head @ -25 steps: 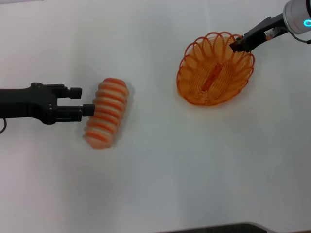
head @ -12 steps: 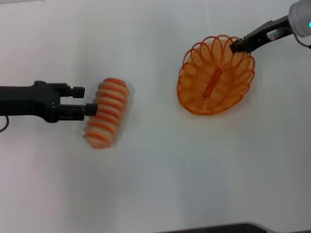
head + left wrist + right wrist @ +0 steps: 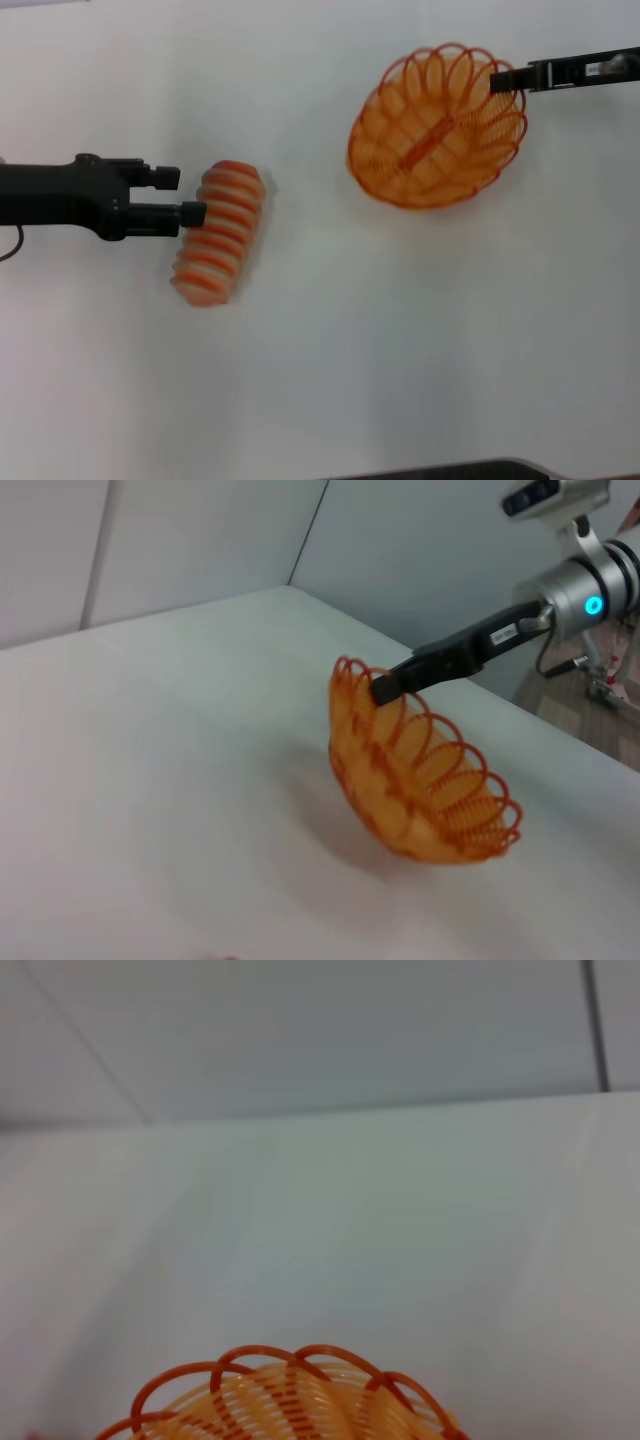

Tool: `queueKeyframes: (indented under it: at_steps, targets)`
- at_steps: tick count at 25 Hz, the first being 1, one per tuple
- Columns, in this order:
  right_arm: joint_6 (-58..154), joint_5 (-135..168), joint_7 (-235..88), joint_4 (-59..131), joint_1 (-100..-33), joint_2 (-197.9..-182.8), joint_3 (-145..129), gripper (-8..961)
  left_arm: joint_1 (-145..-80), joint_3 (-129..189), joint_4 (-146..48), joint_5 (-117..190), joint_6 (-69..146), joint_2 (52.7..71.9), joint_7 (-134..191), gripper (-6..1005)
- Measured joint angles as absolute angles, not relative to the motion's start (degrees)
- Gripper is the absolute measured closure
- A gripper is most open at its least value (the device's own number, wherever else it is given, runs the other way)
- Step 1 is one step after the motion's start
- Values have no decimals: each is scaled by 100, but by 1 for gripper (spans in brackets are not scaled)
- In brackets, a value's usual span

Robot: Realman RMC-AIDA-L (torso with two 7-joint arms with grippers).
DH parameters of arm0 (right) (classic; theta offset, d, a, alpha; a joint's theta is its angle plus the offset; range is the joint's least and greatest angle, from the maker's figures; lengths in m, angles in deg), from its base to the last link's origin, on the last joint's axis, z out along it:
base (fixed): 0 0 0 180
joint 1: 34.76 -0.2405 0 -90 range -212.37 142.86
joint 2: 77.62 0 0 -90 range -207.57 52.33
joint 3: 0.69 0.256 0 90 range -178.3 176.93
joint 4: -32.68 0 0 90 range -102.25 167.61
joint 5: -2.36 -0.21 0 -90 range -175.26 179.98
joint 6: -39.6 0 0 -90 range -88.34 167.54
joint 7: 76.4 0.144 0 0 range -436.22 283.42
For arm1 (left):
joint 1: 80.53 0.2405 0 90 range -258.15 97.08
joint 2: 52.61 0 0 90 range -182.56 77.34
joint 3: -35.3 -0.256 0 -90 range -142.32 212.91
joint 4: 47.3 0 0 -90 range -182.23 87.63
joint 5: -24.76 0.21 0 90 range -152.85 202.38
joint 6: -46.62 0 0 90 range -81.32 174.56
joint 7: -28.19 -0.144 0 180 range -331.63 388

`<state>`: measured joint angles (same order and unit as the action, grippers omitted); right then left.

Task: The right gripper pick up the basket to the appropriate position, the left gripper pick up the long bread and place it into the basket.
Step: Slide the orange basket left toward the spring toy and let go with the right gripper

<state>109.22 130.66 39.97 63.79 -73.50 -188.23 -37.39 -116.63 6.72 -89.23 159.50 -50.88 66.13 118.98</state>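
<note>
The long bread, an oval loaf with orange and cream stripes, lies on the white table at the left. My left gripper is open, level with the loaf's far half, and its fingertips reach the loaf's left side. The orange wire basket is at the back right. My right gripper is shut on its far-right rim. In the left wrist view the basket hangs tilted above the table from the right gripper. The right wrist view shows the basket's rim at the bottom edge.
The white table stretches between the loaf and the basket. A dark edge runs along the table's front. Grey walls stand behind the table.
The right gripper has lifted the basket, tilted it and carried it a little to the left. The left gripper has slid right, up to the loaf's side.
</note>
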Motion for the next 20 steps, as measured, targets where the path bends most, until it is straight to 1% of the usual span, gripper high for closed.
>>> queueKeyframes:
  at_steps: [3, 4, 5, 6, 8, 11, 14, 16, 20]
  targets:
    - [10976, 12425, 3970, 6379, -7027, -18870, -3722, 868, -11731, 673, -8923, 15948, -5047, 6612, 11893, 263]
    - [10976, 12255, 3975, 6375, -6930, -18896, -3714, 869, -11761, 673, -8922, 15949, -5040, 6610, 11892, 263]
    - [10945, 11990, 4008, 6346, -6773, -18977, -3677, 869, -11778, 673, -8922, 15950, -5038, 6609, 11892, 263]
    - [10945, 11990, 4008, 6346, -6773, -18977, -3677, 870, -11801, 673, -8922, 15955, -5037, 6608, 11892, 263]
    - [10917, 11765, 4050, 6343, -6616, -19137, -3589, 871, -11850, 673, -8922, 15965, -5035, 6608, 11892, 263]
    - [10837, 11559, 4070, 6370, -6447, -19436, -3356, 863, -11891, 674, -8922, 15969, -5034, 6610, 11898, 264]
    - [10653, 11416, 3988, 6305, -6360, -19666, -3169, 850, -11900, 673, -8922, 15953, -5032, 6599, 11899, 264]
    - [10493, 11248, 3838, 6068, -6338, -19723, -3130, 842, -11910, 674, -8922, 15949, -5032, 6592, 11901, 264]
    - [10208, 10850, 3402, 5472, -6291, -19732, -3118, 825, -11904, 673, -8922, 15947, -5032, 6588, 11918, 264]
